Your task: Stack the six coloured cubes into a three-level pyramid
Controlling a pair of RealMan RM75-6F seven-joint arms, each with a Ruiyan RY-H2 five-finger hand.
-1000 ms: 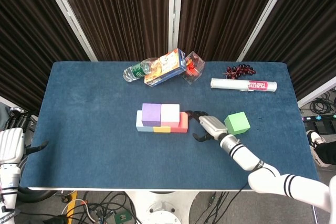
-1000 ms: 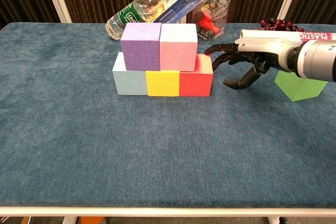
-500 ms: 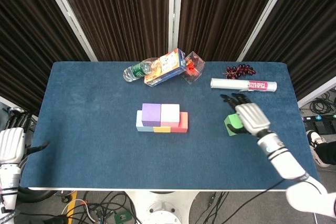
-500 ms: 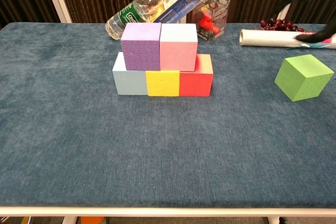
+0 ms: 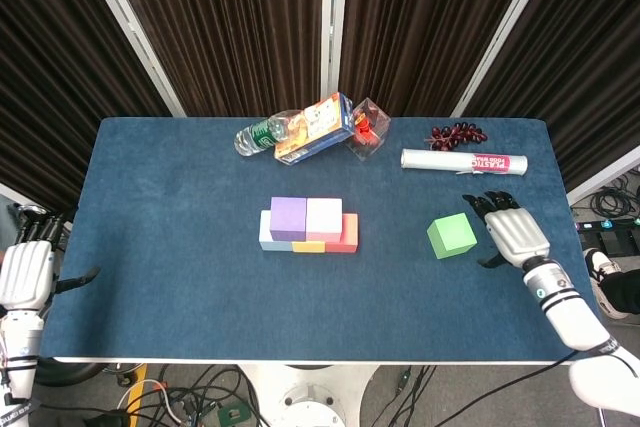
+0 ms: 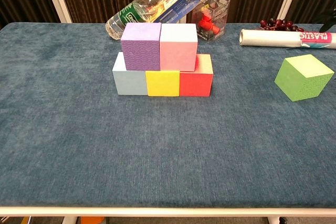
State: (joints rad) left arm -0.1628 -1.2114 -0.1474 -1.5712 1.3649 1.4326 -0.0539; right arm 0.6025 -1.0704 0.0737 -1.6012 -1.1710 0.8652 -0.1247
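Green cube (image 5: pixel 451 235) sits just left of right hand (image 5: pixel 512 235), fingers apart, empty; left hand (image 5: pixel 25 276) far off, state unclear.

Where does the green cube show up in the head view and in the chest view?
Head view: the green cube sits right of centre on the table, beside the right hand.
Chest view: the green cube sits at the right edge, tilted corner-on.
Shared landmark: the white roll lies just behind it.
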